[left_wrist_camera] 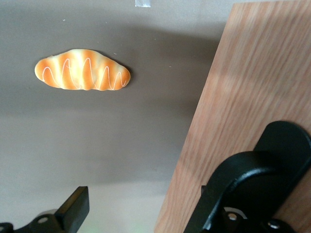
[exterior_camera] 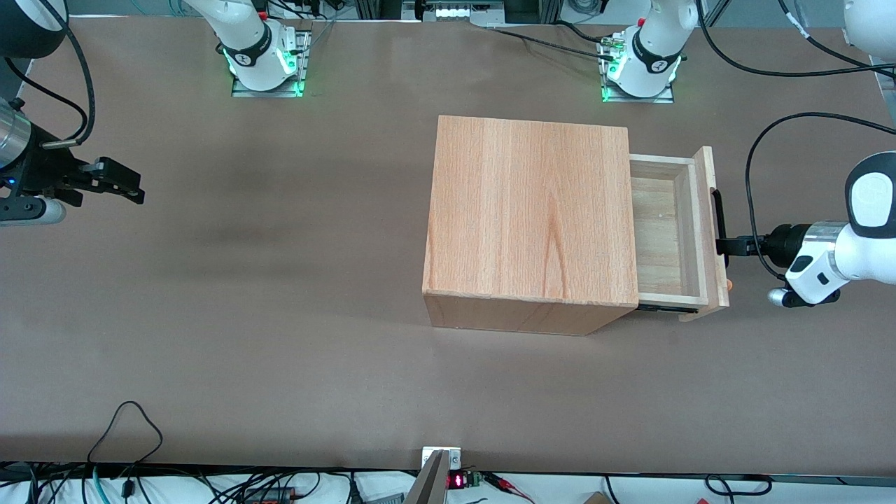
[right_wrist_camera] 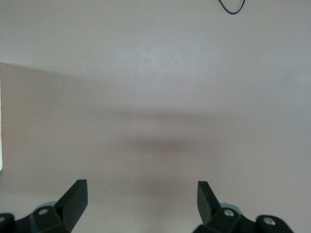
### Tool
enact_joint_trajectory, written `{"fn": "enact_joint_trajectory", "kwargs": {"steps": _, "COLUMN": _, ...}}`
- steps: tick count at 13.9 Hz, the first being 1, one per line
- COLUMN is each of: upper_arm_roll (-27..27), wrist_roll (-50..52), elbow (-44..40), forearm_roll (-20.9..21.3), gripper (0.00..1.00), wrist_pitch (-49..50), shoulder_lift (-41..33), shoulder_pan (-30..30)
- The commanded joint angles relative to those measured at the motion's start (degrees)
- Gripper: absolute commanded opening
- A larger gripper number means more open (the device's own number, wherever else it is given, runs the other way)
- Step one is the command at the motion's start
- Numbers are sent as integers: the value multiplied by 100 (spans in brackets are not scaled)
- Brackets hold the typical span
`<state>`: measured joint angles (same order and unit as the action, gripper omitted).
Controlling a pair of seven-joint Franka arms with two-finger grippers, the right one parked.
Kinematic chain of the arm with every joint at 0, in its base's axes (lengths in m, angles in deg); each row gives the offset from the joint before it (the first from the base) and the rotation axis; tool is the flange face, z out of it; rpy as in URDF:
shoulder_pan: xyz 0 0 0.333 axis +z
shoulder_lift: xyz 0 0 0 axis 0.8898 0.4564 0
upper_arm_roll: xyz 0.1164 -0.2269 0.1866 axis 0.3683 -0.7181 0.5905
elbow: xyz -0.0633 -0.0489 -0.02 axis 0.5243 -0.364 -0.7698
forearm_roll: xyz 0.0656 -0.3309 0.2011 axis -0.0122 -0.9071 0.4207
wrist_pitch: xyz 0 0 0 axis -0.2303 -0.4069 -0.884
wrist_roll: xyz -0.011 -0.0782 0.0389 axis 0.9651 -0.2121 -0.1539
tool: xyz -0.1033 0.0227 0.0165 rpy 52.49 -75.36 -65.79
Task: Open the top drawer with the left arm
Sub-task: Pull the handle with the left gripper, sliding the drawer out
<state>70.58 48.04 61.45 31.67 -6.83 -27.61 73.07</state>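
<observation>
Pale-wood top drawer [exterior_camera: 665, 231] juts partly out of the cabinet [exterior_camera: 528, 217] mid-table toward the working arm's edge, the left arm [exterior_camera: 840, 252] level with it, its gripper [exterior_camera: 722, 246] hooked spread-fingered on the black handle [exterior_camera: 717, 220], a bread roll [left_wrist_camera: 82, 69] on the table [exterior_camera: 280, 315] just beside.

The surface [exterior_camera: 280, 294] is a flat, dull brown-grey. The cabinet [exterior_camera: 528, 210] is warm reddish-tan wood with fine straight grain. The top drawer [exterior_camera: 672, 234] is paler, creamy wood inside and on its front panel, and its bar handle [exterior_camera: 717, 218] is black. The left arm [exterior_camera: 864, 241] is glossy white with a silver ring; its gripper [exterior_camera: 728, 246], at the handle, is black. A bread roll [left_wrist_camera: 82, 70] is golden orange with pale stripes and thin white zigzag lines.
</observation>
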Motion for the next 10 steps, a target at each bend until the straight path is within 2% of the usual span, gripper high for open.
{"fn": "enact_joint_trajectory", "kwargs": {"steps": 1, "upper_arm_roll": 36, "wrist_roll": 275, "elbow": -344, "forearm_roll": 422, "gripper": 100, "wrist_pitch": -237, "shoulder_lift": 262, "shoulder_pan": -64}}
{"fn": "enact_joint_trajectory", "kwargs": {"steps": 10, "upper_arm_roll": 36, "wrist_roll": 275, "elbow": -344, "forearm_roll": 431, "gripper": 100, "wrist_pitch": -229, "shoulder_lift": 262, "shoulder_pan": 199}}
